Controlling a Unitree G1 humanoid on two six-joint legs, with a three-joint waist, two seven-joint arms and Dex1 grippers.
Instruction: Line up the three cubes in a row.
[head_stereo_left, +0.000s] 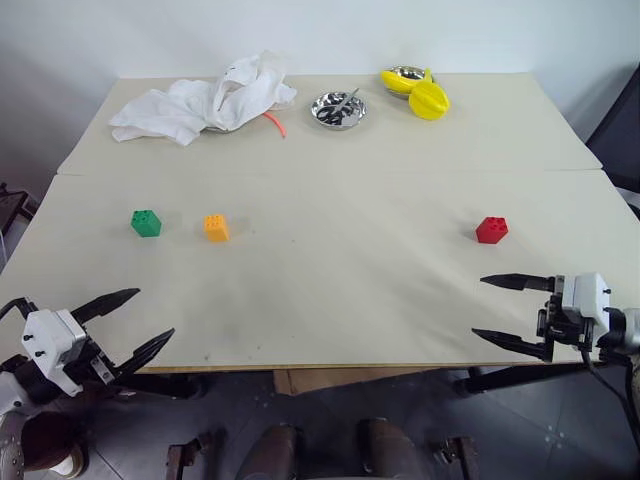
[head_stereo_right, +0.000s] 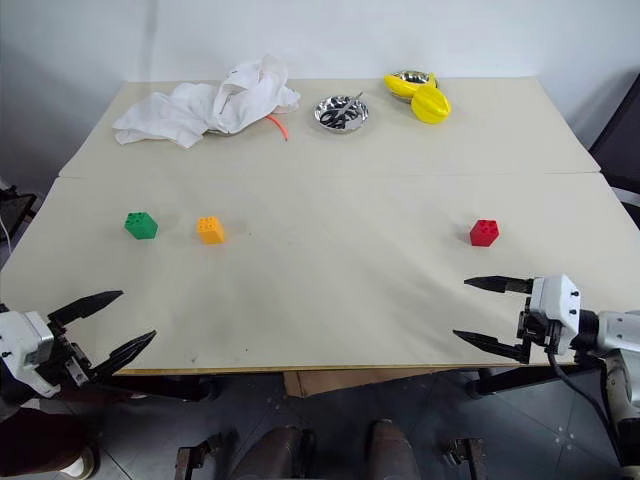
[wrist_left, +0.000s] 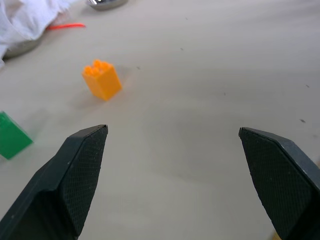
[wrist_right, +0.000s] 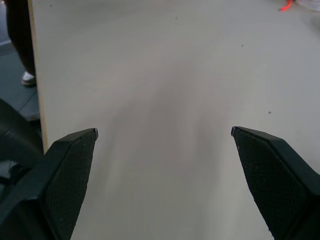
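Both my left pincer (head_stereo_left: 125, 322) and right pincer (head_stereo_left: 505, 312) gape empty. Green cube (head_stereo_left: 146, 223) sits beside orange cube (head_stereo_left: 216, 228), red cube (head_stereo_left: 491, 230) well apart on the bench (head_stereo_left: 330, 290); probably light, rigid, slick, so I'd pinch flat sides.

A green cube (head_stereo_left: 146, 223), an orange cube (head_stereo_left: 216, 228) and a red cube (head_stereo_left: 491, 230) sit on the beige worktop (head_stereo_left: 330, 290); white cloth (head_stereo_left: 205, 100), yellow round object (head_stereo_left: 429, 101).

L gripper (head_stereo_left: 137, 318) sits lower left of the frame, fingers spread wide, nothing btwn them, angled in toward centre. R gripper (head_stereo_left: 498, 312) at lower right, also wide open and empty, pointing in toward the left.
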